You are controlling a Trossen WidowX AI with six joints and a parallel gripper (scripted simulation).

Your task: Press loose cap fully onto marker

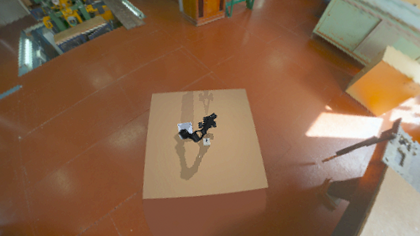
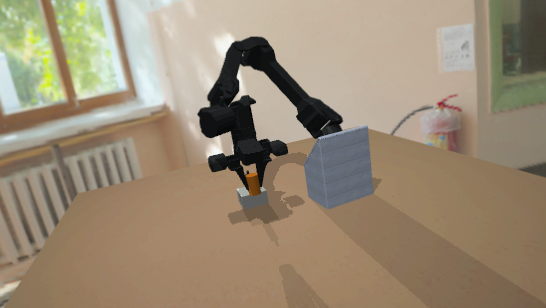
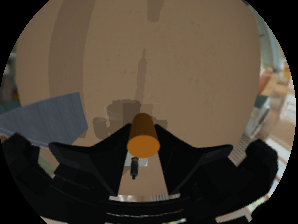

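Note:
My gripper (image 2: 251, 175) (image 3: 142, 126) is shut on the orange cap (image 2: 255, 184) (image 3: 143, 137) and holds it upright. In the exterior view the cap stands right over the small grey holder block (image 2: 252, 199), and its lower end reaches the block's top. The marker itself shows just below the cap in the wrist view, between the fingers. In the overhead view the arm (image 1: 201, 128) bends over the small pale holder block (image 1: 207, 141) near the middle of the tan table (image 1: 222, 177). In the wrist view the cap points away between the two dark fingers.
A grey slanted block (image 2: 340, 167) (image 3: 47, 119) stands at the arm's base, right of the holder. The table's edges are far from the holder on all sides. A radiator and a window lie behind the table.

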